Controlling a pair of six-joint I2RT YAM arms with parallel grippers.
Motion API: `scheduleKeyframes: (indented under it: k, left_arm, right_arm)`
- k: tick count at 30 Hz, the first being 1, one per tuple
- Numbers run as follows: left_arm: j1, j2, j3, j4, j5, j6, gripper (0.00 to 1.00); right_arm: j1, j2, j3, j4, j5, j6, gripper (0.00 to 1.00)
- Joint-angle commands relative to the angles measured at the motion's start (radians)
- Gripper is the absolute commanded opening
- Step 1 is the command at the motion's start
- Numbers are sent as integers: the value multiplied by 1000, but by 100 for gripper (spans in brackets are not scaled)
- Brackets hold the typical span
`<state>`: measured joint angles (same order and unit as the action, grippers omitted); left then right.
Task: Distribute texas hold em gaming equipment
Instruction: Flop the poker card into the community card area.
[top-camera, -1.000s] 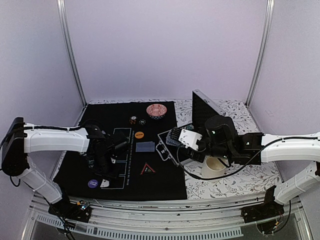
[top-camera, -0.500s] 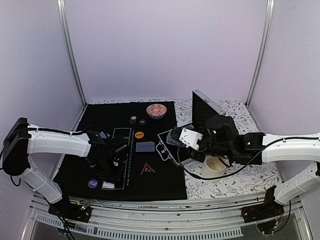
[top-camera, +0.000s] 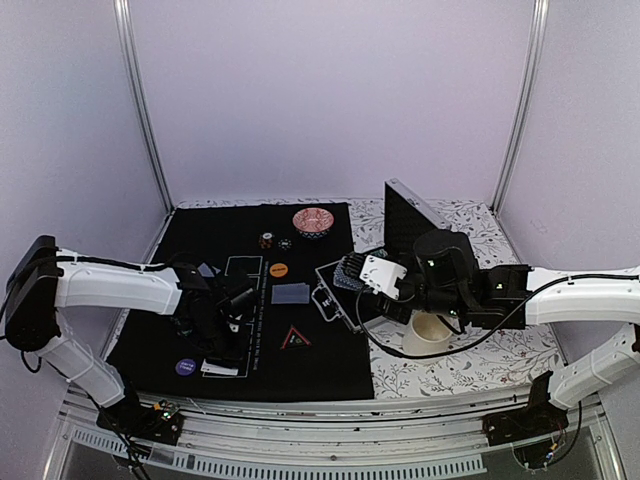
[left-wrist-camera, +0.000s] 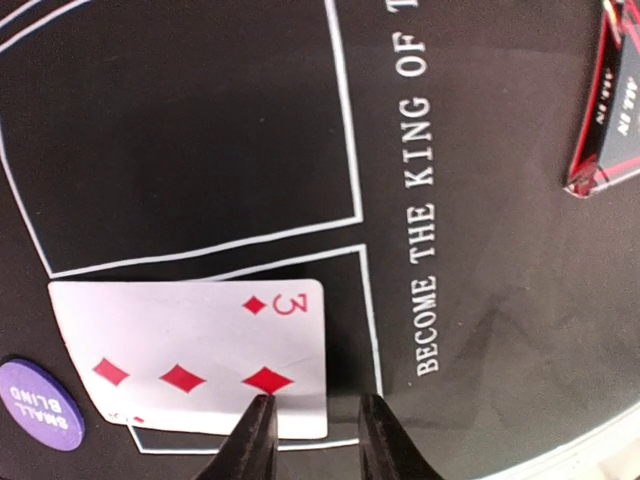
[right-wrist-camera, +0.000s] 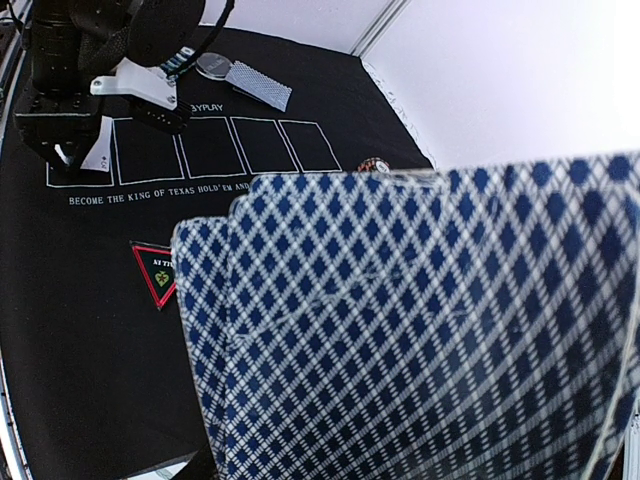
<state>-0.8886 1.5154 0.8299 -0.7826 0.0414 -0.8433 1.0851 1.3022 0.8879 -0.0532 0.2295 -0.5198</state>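
The left jaws stood parted, gripping nothing, over the short edge of the face-up three of diamonds (left-wrist-camera: 190, 365), which lay in a printed box of the black mat (left-wrist-camera: 520, 300) just beside the purple disc (left-wrist-camera: 40, 405), its long axis parallel to the jaw opening. The right jaws were closed on a fan of blue-checked cards (right-wrist-camera: 420, 340) held well to the right; the left arm was judged nearer the vacant boxes, with the next card toward the right arm.

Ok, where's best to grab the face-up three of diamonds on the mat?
Probably the short end bearing the 3, away from the purple disc: the three of diamonds lies flat on the mat, so only an edge lifts; the left gripper straddles that end.
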Motion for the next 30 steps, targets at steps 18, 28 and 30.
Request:
scheduleKeyframes:
  k: [18, 28, 30]
  left_arm:
    - [22, -330, 91, 470, 216, 224, 74]
    - [-11, -288, 173, 726, 289, 423, 91]
    - [-21, -258, 195, 713, 284, 461, 84]
  right_arm:
    - [-1, -5, 6, 8, -10, 0, 43]
    - [20, 34, 41, 18, -56, -6, 43]
    - [23, 39, 47, 18, -62, -5, 43]
